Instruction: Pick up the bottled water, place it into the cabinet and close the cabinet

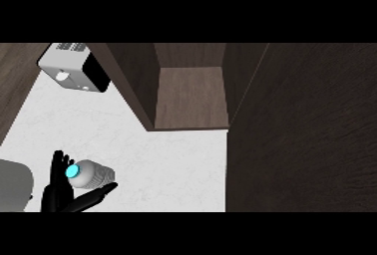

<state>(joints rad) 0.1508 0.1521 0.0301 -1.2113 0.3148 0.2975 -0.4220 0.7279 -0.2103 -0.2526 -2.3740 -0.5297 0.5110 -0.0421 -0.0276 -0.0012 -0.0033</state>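
Observation:
The bottled water [97,175] stands on the white counter [169,159] at the lower left. It shows from above as a clear ribbed body with a cyan cap [73,172]. My left hand [56,195] is right beside it, with straight fingers [57,163] up along the cap's left and the thumb [98,193] stretched out under the bottle's near side. Nothing is curled round the bottle. The open cabinet [190,94] stands ahead, its wooden shelf bare, and its dark door [302,129] is swung out to the right. My right hand does not show.
A white and black toaster [74,67] sits at the back left of the counter. A dark wooden wall [15,84] borders the counter's left side. The cabinet's left wall [136,84] stands between the toaster and the shelf.

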